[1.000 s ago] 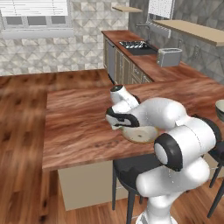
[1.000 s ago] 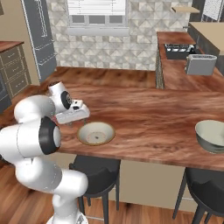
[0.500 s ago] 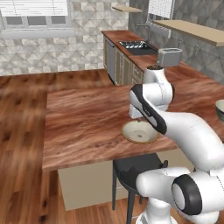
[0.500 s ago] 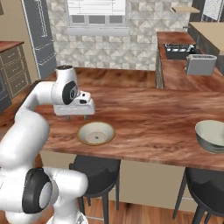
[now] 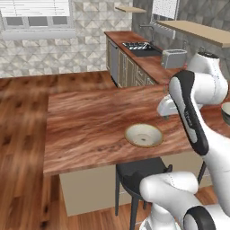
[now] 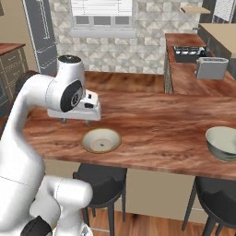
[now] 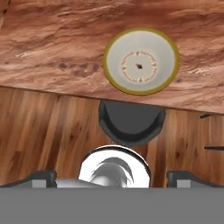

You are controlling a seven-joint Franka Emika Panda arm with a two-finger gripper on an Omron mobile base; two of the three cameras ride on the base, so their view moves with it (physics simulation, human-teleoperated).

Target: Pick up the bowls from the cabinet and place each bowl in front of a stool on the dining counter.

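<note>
The shallow cream bowl (image 5: pixel 143 134) (image 6: pixel 101 140) (image 7: pixel 141 61) rests on the reddish-brown dining counter (image 5: pixel 85 121) (image 6: pixel 156 124) near its front edge, directly above a black stool (image 5: pixel 139 173) (image 6: pixel 101 177) (image 7: pixel 131 120). The deep grey-green bowl (image 6: pixel 223 143) (image 5: pixel 226 112) sits further right on the counter, above a second stool (image 6: pixel 216 193). My gripper (image 6: pixel 76 120) (image 5: pixel 165 114) (image 7: pixel 113 179) hangs open and empty above the counter, behind the cream bowl and apart from it. Cabinets stand further back.
A silver toaster (image 6: pixel 211 68) (image 5: pixel 174 57) and a stovetop (image 5: pixel 139 46) stand on the side counter behind. A thin tan wall shelf (image 5: pixel 197 31) runs above it. Wood floor lies left of the dining counter.
My hand has lifted away from the cream bowl and swung up and back over the counter, the arm stretching tall. The bowl stays where it lay.
</note>
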